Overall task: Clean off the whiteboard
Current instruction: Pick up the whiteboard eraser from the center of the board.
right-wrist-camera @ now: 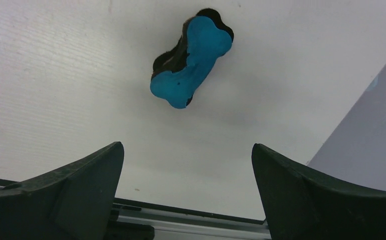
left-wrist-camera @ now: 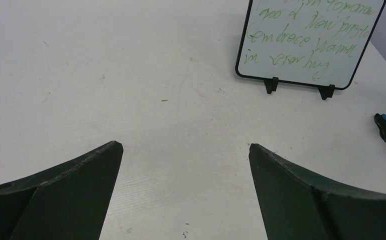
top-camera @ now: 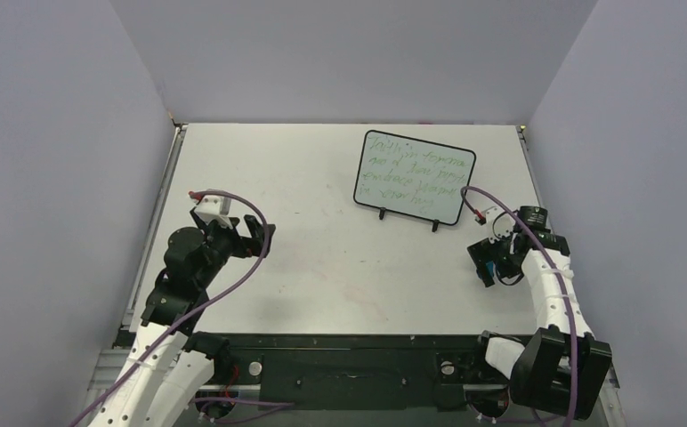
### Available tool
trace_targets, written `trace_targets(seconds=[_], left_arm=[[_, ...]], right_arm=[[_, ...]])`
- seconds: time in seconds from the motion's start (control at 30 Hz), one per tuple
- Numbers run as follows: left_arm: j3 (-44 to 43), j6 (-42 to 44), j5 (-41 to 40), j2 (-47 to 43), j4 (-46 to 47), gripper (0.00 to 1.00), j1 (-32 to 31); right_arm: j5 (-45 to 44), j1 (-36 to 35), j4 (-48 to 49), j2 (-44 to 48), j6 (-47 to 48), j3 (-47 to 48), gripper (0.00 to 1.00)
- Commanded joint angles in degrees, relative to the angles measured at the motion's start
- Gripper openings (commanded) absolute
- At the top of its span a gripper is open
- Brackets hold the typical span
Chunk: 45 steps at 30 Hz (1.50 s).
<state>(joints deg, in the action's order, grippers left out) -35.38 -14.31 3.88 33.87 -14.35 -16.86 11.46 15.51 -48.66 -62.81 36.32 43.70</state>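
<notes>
While whiteboard [top-camera: 415,176] stands green-scribbled, left hand [left-wrist-camera: 183,144], right hand [right-wrist-camera: 186,144] gape wide, empty.

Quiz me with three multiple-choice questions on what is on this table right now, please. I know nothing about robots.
1. What colour is the writing on the whiteboard?
A. red
B. green
C. black

2. Where does the blue eraser lie?
A. on the table, just ahead of the right gripper
B. propped against the whiteboard
C. on top of the whiteboard

3. How do the left gripper and the right gripper stand?
A. both open and empty
B. both shut
C. the right one shut on the eraser

Answers:
1 B: green handwritten lines fill the board.
2 A: the right wrist view shows the eraser flat on the table beyond the fingers, untouched.
3 A: each wrist view shows its fingers wide apart with nothing between them.
</notes>
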Motion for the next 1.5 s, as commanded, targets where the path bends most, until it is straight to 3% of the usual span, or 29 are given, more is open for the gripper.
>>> trace_targets(seconds=[0.0,0.17,0.27,0.57,0.97,1.23,1.37,1.47], left_arm=[[0.13,1.25,-0.16,-0.90,2.12,0.98,-1.09],[0.30,1.95,-0.79,-1.67,2.03,0.98,-2.04],[0.41,2.06,-0.93,-2.27,2.15,0.98,-2.19],[0.50,2.44,-0.24,-2.70,2.39,0.98,-2.39],[0.54,2.55,0.60,-2.54,2.59,0.98,-2.39],[0.57,1.76,7.43,-2.84,4.02,0.98,-2.13],[2.60,-3.74,13.52,-1.28,9.04,0.98,-0.35],[5.36,-14.21,17.48,2.86,23.19,0.98,0.67]], right_arm=[[-1.82,-1.81,5.66,-4.03,-7.24,1.36,0.92],[-0.70,-1.56,9.73,-11.77,-15.50,4.69,0.66],[1.67,-0.70,10.67,-15.38,-17.14,5.17,0.58],[0.80,-0.57,12.48,-22.67,-21.04,6.80,0.42],[-0.39,-1.57,12.90,-25.83,-21.37,7.46,0.21],[1.24,-3.94,11.69,-25.29,-19.62,8.69,0.04],[7.31,-6.21,9.02,-21.03,-14.80,9.60,0.02],[13.26,-7.98,6.02,-16.35,-10.63,10.02,0.01]])
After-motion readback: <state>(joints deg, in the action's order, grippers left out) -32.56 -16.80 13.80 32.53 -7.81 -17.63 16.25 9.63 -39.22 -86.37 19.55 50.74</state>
